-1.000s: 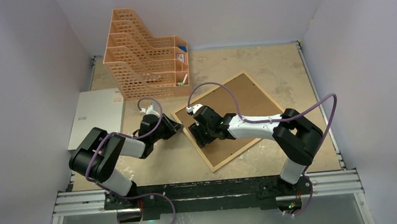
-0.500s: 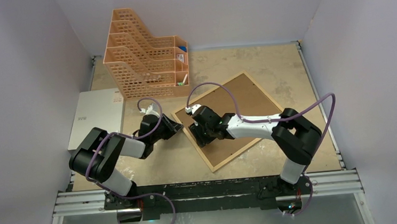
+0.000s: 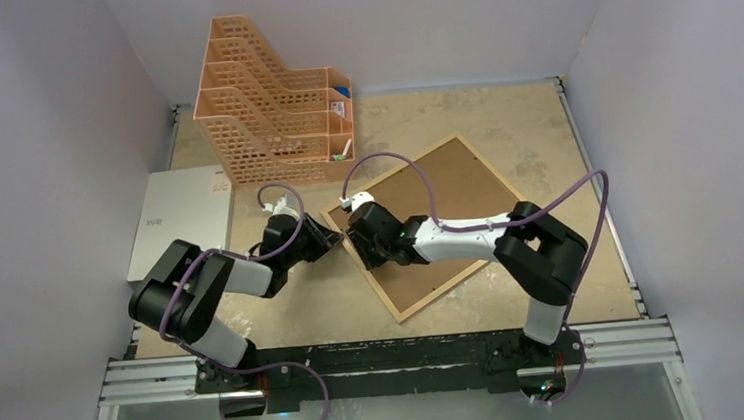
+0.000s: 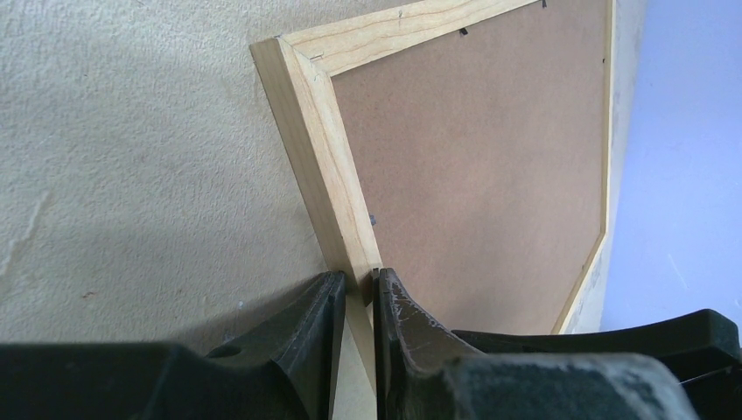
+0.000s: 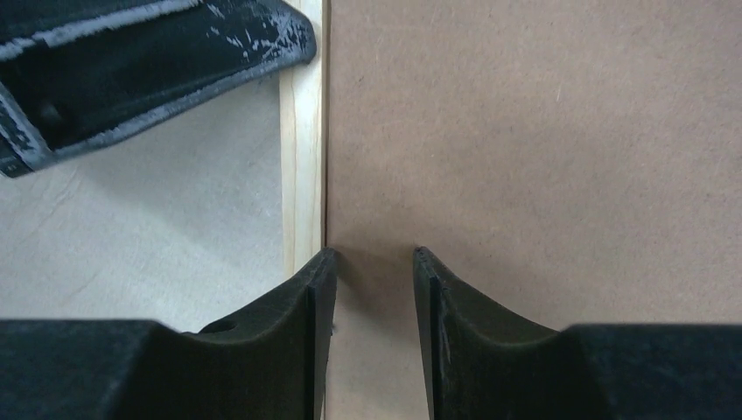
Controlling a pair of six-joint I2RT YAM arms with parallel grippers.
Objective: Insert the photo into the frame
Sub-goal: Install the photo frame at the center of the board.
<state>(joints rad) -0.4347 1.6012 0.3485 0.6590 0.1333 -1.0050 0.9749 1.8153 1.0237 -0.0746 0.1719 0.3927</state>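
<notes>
Left hand (image 4: 357,284) clamps frame (image 4: 319,149) edge (R hand (image 5: 374,258) just inboard).

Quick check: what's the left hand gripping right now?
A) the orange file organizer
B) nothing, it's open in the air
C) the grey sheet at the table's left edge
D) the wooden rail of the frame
D: in the left wrist view, the left hand is pinched on the light-wood rail of the frame, just outside the brown backing board.
</notes>
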